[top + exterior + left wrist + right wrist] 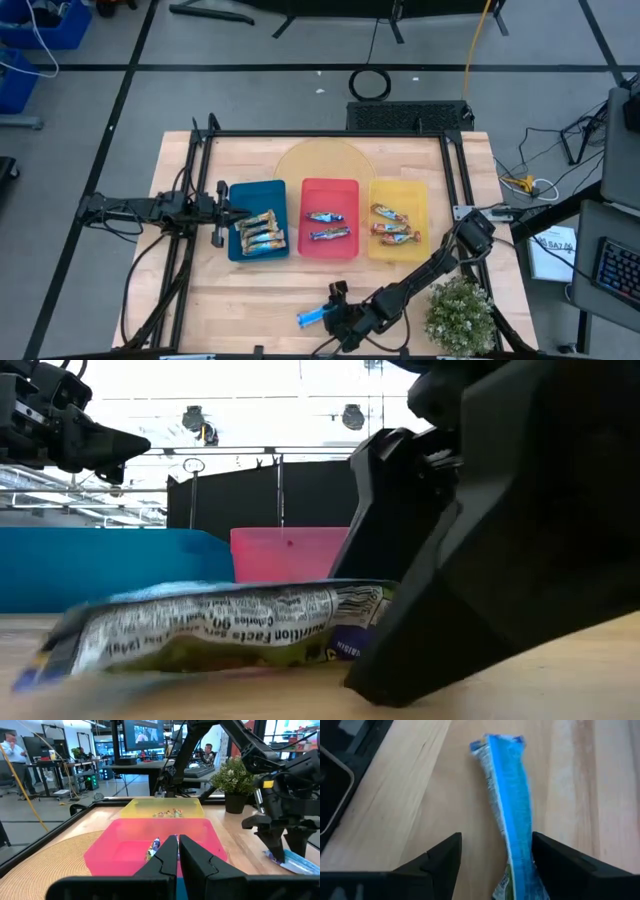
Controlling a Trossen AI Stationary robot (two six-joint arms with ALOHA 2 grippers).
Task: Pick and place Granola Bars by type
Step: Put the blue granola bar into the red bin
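Wooden tabletop, framed by black rails, with a round woven mat at the far edge and a workshop of desks and screens beyond.

Trays, one row across the middle: blue tray holding tan-gold granola bars; red tray holding two blue-white bars; yellow tray holding red-orange bars.

Loose item: one blue-white granola bar lying flat on bare wood near the table's front edge, well apart from the trays and forward of the red one.

Right gripper: lowered over that bar at the front of the table, fingers spread wide, one on either side of the wrapper. In the right wrist view the bar lies close against one finger and clear of the other; nothing is clamped. In the low view the gripper's dark body blocks the bar's near end.

Left gripper: waiting with its fingertips over the blue tray, fingers drawn together, holding nothing.

Potted plant: front right corner, beside the right arm.
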